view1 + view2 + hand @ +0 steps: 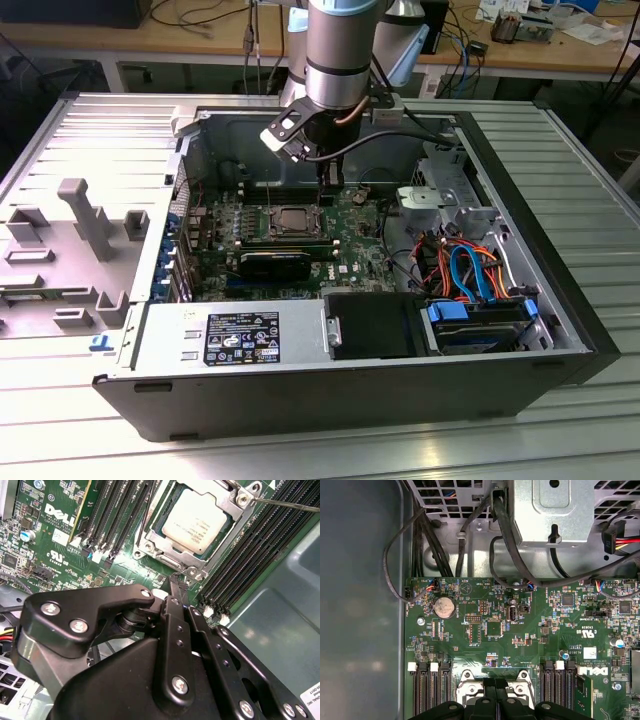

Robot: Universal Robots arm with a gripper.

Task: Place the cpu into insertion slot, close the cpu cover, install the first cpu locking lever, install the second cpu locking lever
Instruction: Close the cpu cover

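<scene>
One arm [340,50], one pincer [178,582], and one open computer case [300,400] beneath them. Inside it, one green board [352,235] carrying one insertion slot [297,221]. One cpu [197,522] sits in that slot, with one cpu cover [231,522] framing it. Memory slots now: two banks, one bank [120,515] on one side of the insertion slot and one bank [250,565] on the other. And one round coin cell [444,607], well apart from the insertion slot.
</scene>
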